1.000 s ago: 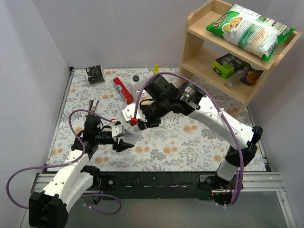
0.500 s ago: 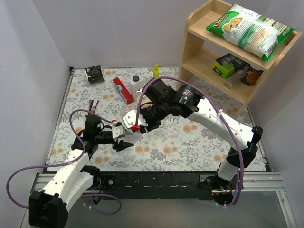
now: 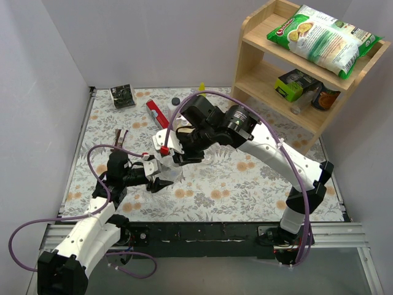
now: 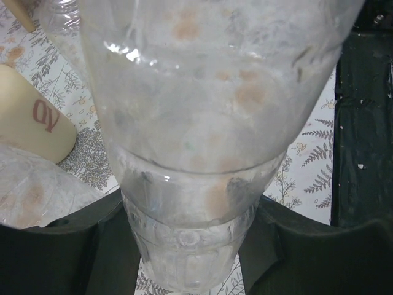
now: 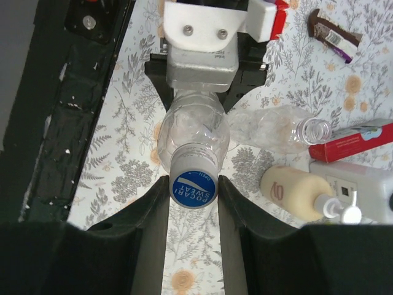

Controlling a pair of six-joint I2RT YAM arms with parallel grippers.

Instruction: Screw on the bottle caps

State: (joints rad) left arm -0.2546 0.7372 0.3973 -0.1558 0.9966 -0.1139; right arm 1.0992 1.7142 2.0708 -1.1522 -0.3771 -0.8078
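A clear bottle (image 5: pixel 193 132) is held off the table between both arms. My left gripper (image 4: pixel 187 246) is shut on its ribbed base, and the bottle (image 4: pixel 202 110) fills the left wrist view. On the neck sits a blue bottle cap (image 5: pixel 193 189), and my right gripper (image 5: pixel 193 183) is shut on it, one finger on each side. In the top view the left gripper (image 3: pixel 158 178) and right gripper (image 3: pixel 175 153) meet at the table's left middle, hiding the bottle. A second clear bottle (image 5: pixel 276 129) lies on the cloth without a cap.
A beige pump bottle (image 5: pixel 295 190) and a red box (image 5: pixel 350 142) lie beside the uncapped bottle. A chocolate bar (image 5: pixel 334 35) lies further left on the table. A wooden shelf (image 3: pixel 295 67) stands at the back right. A dark packet (image 3: pixel 123 95) sits at the back left.
The right wrist has turned and swung a little left and back while staying on the cap. The left arm has barely moved.
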